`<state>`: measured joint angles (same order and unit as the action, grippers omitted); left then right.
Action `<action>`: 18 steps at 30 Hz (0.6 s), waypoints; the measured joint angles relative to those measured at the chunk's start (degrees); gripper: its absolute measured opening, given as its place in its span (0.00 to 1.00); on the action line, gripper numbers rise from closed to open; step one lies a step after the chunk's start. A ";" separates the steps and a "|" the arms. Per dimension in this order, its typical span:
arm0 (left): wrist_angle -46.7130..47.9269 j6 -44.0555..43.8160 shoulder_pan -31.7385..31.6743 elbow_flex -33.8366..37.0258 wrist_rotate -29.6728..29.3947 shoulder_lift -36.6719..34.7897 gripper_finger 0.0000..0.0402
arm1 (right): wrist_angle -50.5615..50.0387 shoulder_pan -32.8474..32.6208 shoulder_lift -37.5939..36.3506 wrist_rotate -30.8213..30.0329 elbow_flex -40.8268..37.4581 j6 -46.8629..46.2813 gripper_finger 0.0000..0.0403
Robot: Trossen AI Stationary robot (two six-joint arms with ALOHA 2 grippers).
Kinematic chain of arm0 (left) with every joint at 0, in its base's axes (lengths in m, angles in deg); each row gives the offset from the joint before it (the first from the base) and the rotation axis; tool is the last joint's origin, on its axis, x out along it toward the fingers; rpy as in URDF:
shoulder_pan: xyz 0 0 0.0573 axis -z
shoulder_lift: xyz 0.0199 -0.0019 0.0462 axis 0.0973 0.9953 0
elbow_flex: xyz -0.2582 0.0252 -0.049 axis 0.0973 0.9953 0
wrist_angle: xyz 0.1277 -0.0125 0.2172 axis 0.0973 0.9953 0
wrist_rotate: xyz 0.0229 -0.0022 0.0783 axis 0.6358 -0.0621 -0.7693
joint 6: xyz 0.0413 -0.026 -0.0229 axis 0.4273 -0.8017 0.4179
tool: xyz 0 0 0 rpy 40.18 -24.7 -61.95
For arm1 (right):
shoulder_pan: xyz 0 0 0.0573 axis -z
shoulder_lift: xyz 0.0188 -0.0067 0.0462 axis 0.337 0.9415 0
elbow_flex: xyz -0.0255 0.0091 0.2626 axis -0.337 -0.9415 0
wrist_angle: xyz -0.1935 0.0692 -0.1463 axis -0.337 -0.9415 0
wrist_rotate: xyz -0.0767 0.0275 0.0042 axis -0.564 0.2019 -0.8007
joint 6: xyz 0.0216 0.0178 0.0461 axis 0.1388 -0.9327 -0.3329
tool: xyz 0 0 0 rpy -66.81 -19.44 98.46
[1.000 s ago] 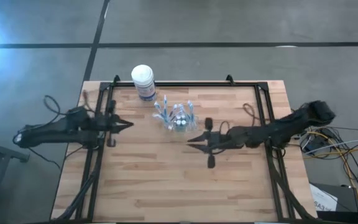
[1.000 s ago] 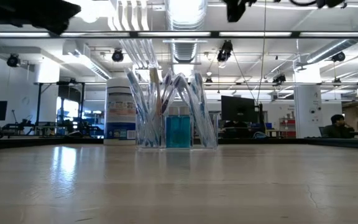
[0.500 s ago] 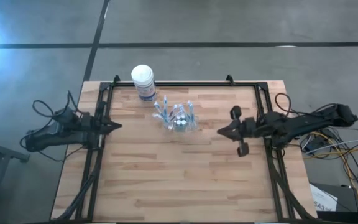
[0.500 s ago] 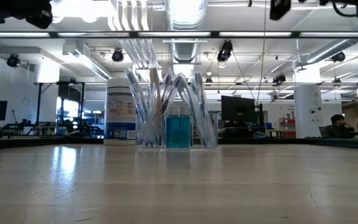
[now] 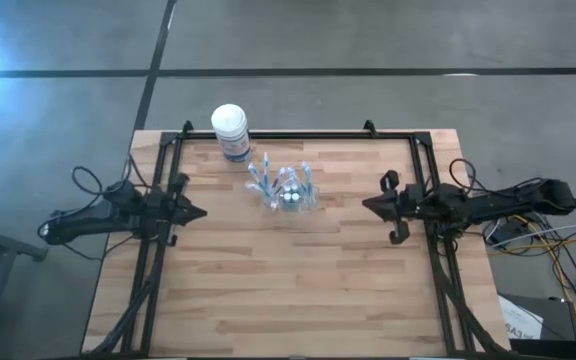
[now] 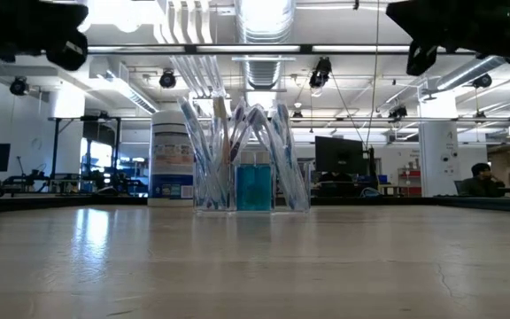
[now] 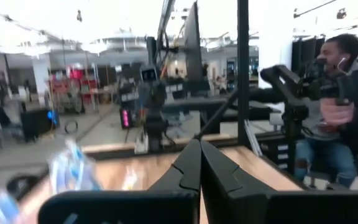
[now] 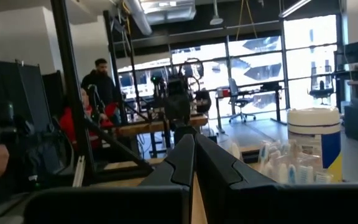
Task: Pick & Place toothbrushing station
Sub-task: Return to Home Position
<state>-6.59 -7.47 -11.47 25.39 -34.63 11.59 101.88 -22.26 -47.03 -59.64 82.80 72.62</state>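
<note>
Fingers of the left claw (image 5: 199, 212) lie pressed together along their length with nothing between them. The right claw (image 5: 368, 206) is closed and empty in the same way. Each hangs above its own side rail of the counter (image 5: 268, 290), well apart from the clear organizer (image 5: 288, 195) and pointing towards it.

The organizer stands upright between the two claws, nearer the far edge, with a blue block at its centre. The toothbrushes (image 5: 261, 177) sit in it handle-down and fan outward above the rim. None shows loose on the wood, so the placing looks finished.

The organizer should be light, stiff and slick-walled, and probably top-heavy with that spread of brushes. A hold low on its wall would suit best, with a gentle squeeze since thin plastic may crack or slip. A single brush is slim, light and rigid, best pinched mid-handle just above the rim and lifted straight up, so the neighbours do not tip.

Just beside the organizer, towards the far edge, stands a white-lidded tub (image 5: 230, 130).
</note>
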 joint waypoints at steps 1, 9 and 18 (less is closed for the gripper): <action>-0.05 -0.44 0.00 0.91 0.02 -0.76 0.00 | 0.12 0.01 -0.68 -0.01 -0.64 -0.10 0.03; 0.38 -0.61 0.00 2.85 0.00 -0.83 0.00 | 0.64 0.00 -6.93 -0.52 -5.56 -1.46 0.03; 1.18 -0.61 0.00 3.29 -0.02 -0.83 0.00 | -2.48 -0.04 -11.83 -2.86 -8.12 -2.19 0.03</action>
<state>-5.41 -8.08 -11.47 28.68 -34.64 10.76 99.40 -22.30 -58.86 -62.50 74.68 70.43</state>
